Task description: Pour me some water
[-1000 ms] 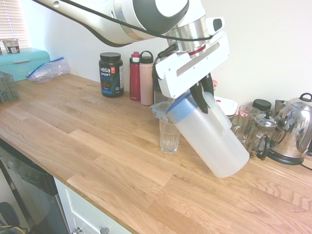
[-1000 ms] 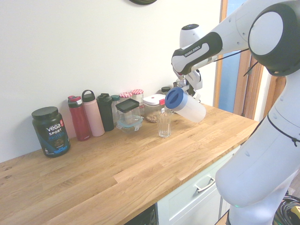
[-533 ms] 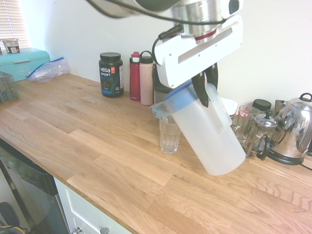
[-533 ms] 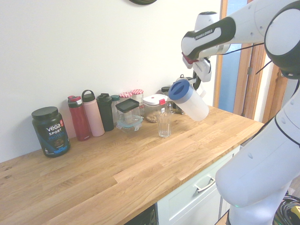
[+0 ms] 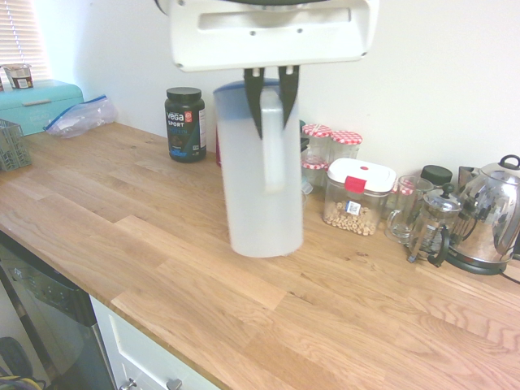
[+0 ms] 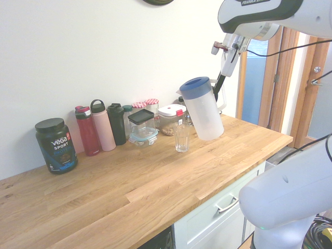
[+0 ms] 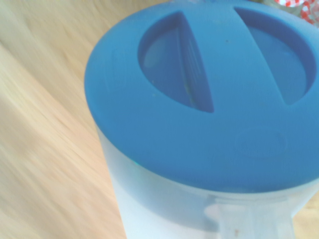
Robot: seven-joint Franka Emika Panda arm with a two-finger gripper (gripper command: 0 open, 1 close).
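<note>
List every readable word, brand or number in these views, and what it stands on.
"VEGA SPORT": on the black round supplement tub by the wall; the finer print below is too small to read.
Small label on the clear white-lidded food container: too small to read.
Frosted white plastic jug with blue lid: no text.

Tabletop [image 6: 155, 181] front half free; glass [image 6: 181, 138], bottles [image 6: 104, 126], jars [image 5: 355, 195], kettle [image 5: 487, 215] crowd back wall side.

A long oak-plank worktop [image 5: 162, 236] ran along a plain white wall [image 6: 104, 52], with white cabinet drawers [image 6: 218, 207] beneath it. A wooden door frame [image 6: 301, 88] stood at the far end, and daylight came through window blinds [image 5: 16, 32].
</note>
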